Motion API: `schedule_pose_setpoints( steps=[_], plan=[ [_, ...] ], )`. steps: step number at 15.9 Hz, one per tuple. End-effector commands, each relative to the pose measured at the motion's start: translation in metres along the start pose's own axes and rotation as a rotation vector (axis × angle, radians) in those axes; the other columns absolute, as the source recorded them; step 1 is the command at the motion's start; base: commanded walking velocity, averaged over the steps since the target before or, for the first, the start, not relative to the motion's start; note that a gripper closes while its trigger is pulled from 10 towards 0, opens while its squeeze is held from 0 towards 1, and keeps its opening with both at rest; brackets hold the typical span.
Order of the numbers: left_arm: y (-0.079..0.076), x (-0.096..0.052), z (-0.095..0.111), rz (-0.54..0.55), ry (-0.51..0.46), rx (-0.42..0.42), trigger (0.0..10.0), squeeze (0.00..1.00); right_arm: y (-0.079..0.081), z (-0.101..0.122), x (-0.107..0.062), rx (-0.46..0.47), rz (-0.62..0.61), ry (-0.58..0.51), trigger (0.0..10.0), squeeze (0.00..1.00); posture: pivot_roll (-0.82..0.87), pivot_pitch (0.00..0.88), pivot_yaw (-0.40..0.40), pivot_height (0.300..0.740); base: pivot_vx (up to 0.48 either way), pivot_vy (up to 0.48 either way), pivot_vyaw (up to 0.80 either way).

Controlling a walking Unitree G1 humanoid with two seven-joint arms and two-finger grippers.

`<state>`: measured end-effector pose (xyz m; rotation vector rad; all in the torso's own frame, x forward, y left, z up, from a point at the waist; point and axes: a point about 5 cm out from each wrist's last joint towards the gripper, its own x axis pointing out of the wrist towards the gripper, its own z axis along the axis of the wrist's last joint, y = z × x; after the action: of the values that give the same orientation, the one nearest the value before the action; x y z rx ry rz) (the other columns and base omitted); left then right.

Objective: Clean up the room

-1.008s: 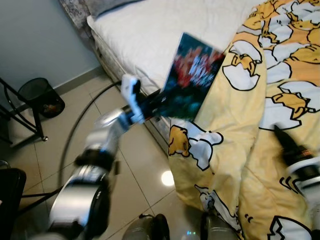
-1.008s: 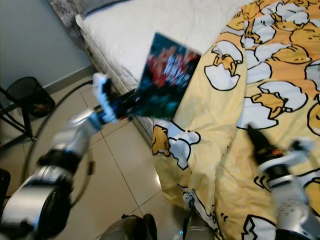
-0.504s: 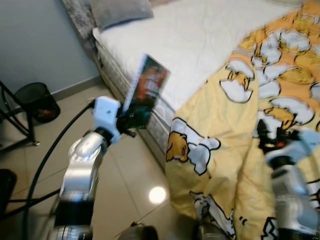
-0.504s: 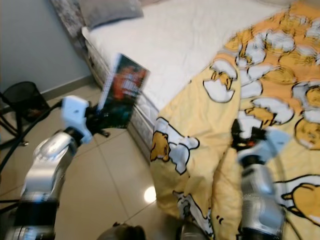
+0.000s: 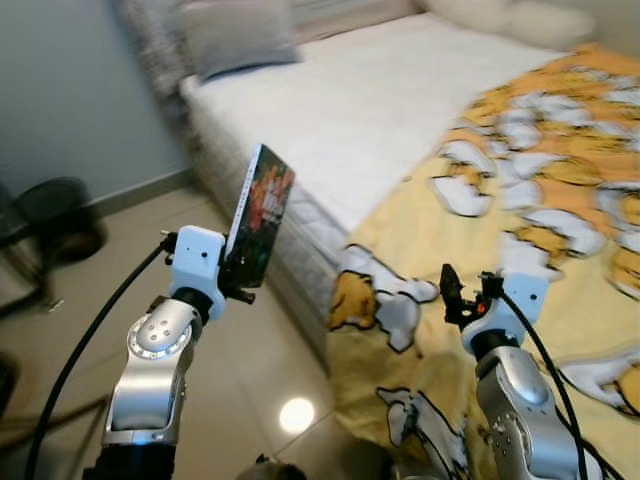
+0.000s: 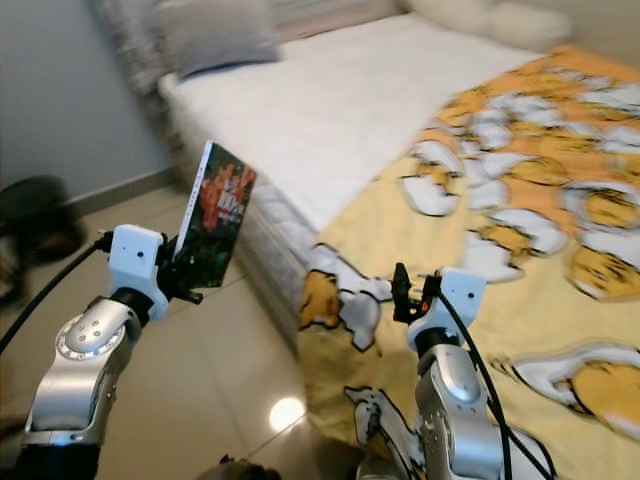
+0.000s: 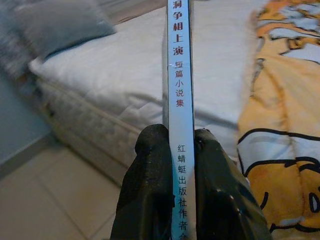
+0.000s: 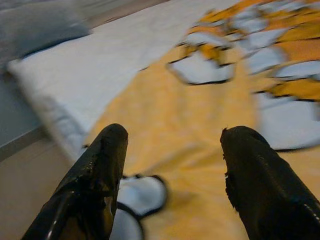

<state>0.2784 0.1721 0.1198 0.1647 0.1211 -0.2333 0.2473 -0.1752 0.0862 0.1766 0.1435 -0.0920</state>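
Left wrist view: left tool pinches a book by its spine beside the bed; thin, stiff, light, possibly slippery. Right tool gapes wide, empty.

A bed with a white sheet and yellow patterned duvet stands on glossy beige floor tiles beside a grey wall.

I read Chinese print running down the pale blue spine of the book: "洞争相上演", then "短篇小说集", then, toward 6 o'clock in the wrist picture, "红蜻蜓出版社作者". Red cover lettering in head views is too blurred to read.
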Motion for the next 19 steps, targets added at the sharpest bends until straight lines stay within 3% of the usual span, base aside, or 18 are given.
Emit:
schedule_pose_setpoints(
  steps=[1, 4, 19],
  plan=[
    [-0.003, 0.001, 0.013, 0.002, -0.045, 0.034, 10.0, 0.00, -0.005, 0.000, -0.002, -0.016, -0.036, 0.012, 10.0, 0.00, -0.21, 0.000, 0.035, 0.740, 0.000, 0.255, 0.00],
    [-0.009, -0.005, 0.011, 0.001, -0.027, 0.018, 10.0, 0.00, -0.009, -0.002, -0.005, -0.040, -0.050, 0.037, 10.0, 0.00, -0.20, 0.000, 0.014, 0.740, 0.000, 0.301, 0.00],
    [-0.009, -0.010, 0.019, -0.023, -0.005, 0.049, 10.0, 0.00, -0.008, -0.010, -0.007, 0.023, -0.074, 0.096, 10.0, 0.00, -0.15, 0.013, 0.005, 0.740, 0.000, 0.385, -0.80]
  ],
)
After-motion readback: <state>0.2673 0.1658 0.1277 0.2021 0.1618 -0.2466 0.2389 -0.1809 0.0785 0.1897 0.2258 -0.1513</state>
